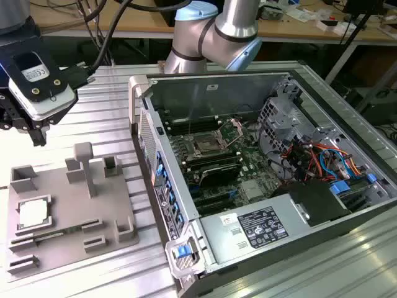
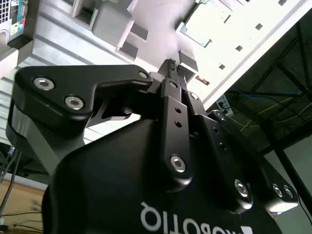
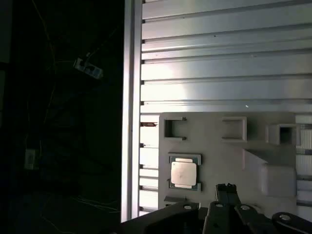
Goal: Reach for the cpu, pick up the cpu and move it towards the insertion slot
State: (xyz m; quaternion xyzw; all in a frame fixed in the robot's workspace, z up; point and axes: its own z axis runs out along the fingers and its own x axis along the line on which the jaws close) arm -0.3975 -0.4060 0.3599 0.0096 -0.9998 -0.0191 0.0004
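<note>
Reach step. Hand (image 1: pixel 38 136) clenched, empty, hovers well apart from cpu (image 1: pixel 34 213), which lies in recess near grey tray (image 1: pixel 68 208) corner. Grasp likely needs hand released first, then descent over it.

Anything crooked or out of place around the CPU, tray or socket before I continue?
Nothing stands out. The cpu lies flat and square in its recess of the grey tray, the insertion slot in the motherboard looks unobstructed, and the gripper hovers clear of the tray.
</note>
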